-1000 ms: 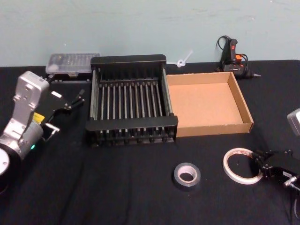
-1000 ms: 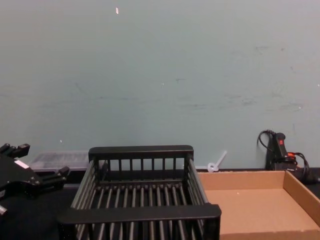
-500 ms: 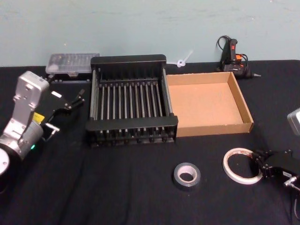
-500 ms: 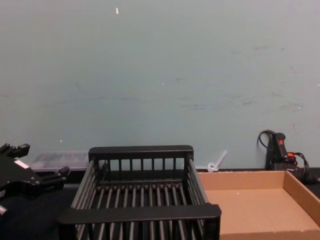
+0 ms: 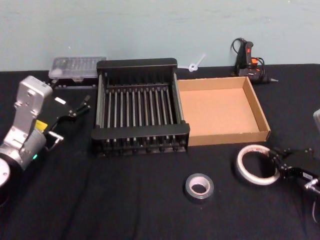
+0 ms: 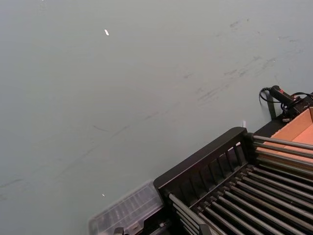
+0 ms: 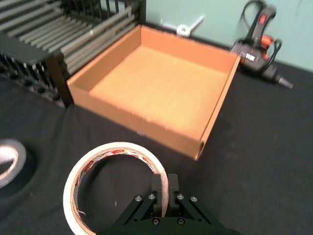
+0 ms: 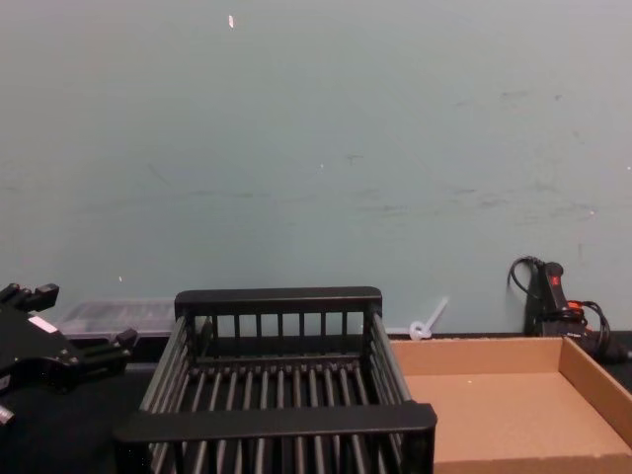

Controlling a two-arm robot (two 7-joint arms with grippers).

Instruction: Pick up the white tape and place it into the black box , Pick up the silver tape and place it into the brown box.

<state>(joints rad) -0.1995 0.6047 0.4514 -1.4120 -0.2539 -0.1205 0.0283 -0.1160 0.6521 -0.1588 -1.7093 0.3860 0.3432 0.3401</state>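
Observation:
My right gripper point(image 5: 275, 161) is shut on the near wall of the white tape point(image 5: 242, 165), a thin wide ring held tilted just off the black cloth at the front right. From the right wrist, its fingers point(image 7: 157, 188) pinch the white tape point(image 7: 113, 146), whose inner core has red print. To the ring's left the silver tape point(image 5: 190, 186) lies flat, and it also appears as the silver tape point(image 7: 6, 164) beside the ring. Farther back are the empty black box point(image 5: 140, 131) and, against its right side, the empty brown box point(image 5: 262, 117). My left gripper point(image 5: 83, 103) is parked open left of the crate.
A clear plastic case point(image 5: 77, 67) lies behind the black box's left corner. A glue gun point(image 5: 248, 60) with its cord stands behind the brown box. A small white plastic piece point(image 5: 196, 64) lies at the table's back edge. A pale green wall closes off the back.
The right gripper has raised the white tape off the cloth, tilting it and shifting it slightly back. The left arm and silver tape have not moved.

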